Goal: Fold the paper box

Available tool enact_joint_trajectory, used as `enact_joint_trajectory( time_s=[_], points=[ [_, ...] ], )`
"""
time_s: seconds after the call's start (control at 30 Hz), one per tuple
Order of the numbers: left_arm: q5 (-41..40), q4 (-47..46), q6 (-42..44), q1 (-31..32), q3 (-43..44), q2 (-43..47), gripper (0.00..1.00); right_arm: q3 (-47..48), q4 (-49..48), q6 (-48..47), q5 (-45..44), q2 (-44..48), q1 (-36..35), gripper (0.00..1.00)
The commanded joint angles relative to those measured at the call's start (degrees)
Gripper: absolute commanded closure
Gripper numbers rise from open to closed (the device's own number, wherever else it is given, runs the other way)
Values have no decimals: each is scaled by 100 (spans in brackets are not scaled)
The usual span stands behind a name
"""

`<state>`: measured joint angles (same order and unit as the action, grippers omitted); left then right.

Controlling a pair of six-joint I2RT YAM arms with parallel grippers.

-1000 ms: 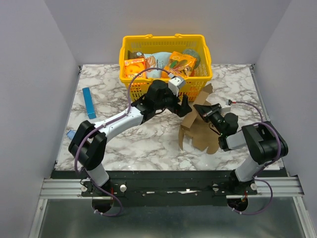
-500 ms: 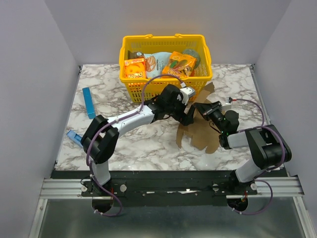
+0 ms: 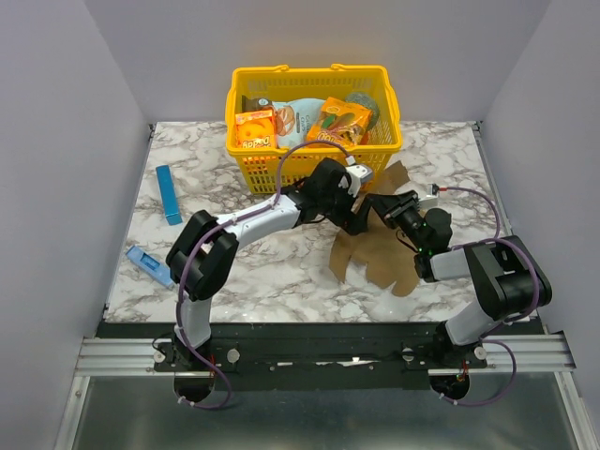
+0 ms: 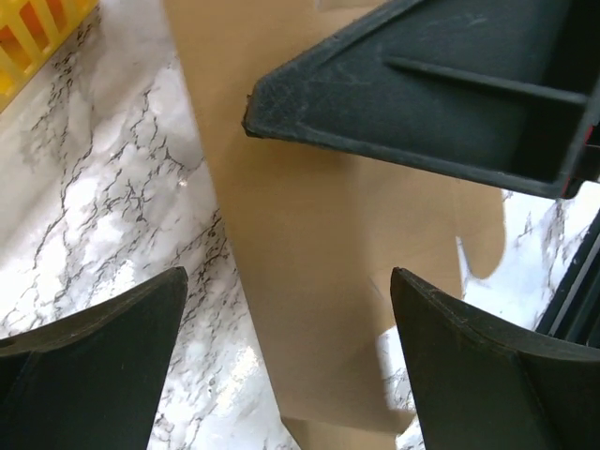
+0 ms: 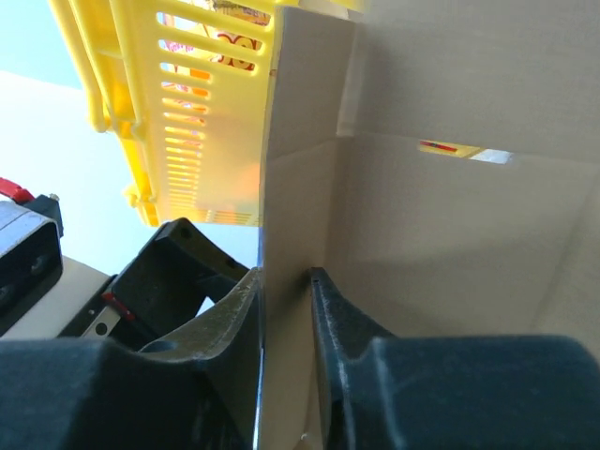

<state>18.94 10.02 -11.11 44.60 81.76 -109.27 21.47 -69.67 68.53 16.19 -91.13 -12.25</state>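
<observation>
We judge the folding barely begun. The plain brown cardboard paper box (image 3: 375, 251) is a notched sheet with flaps, not a carton: no walls stand squared up and nothing is tucked or closed. It sits on the white marble-patterned table (image 3: 253, 277), right of centre, just in front of the yellow plastic basket (image 3: 281, 155). Part of it lies on the table, while its far part is tilted up towards the basket.

The left gripper (image 3: 356, 217) is spread as wide as it goes and holds nothing. Its wrist view shows the two fingers well apart above the sheet, with bare cardboard and table between them. The right gripper (image 3: 382, 208) is at the raised part. Its own camera shows one upright flap standing in the narrow slot between its fingers (image 5: 234, 309), which lie close on either side. We cannot tell whether they are pinching the flap or merely flanking it.

A crease line shows on the cardboard in the right wrist view, so one panel seems partly bent up. Nearly everything is left: raising the side walls, bringing the flaps in, and locking them so the box keeps its shape. With only one flap between fingers and the other gripper free, we expect the sheet could flop back flat
</observation>
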Motion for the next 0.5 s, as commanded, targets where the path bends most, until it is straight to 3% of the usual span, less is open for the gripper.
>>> enact_joint_trajectory(
  time_s=[0.0,0.1,0.3,0.33,0.37,0.47],
  points=[
    [-83,263,433,22,200,-42,10,59,111,-182,78,25,21,54],
    [13,263,644,49,183,-15,20,41,138,-191,130,60,21,44],
    [-547,570,997,207,200,-15,31,15,532,-279,122,280,38,41],
    [-680,736,1032,207,200,-32,27,6,733,-314,61,446,65,40],
    [-846,773,1050,207,157,2,12,-29,944,-375,8,543,82,39],
    [-1348,607,1076,146,-142,204,1,-222,1304,-762,-176,998,179,35]
  ],
)
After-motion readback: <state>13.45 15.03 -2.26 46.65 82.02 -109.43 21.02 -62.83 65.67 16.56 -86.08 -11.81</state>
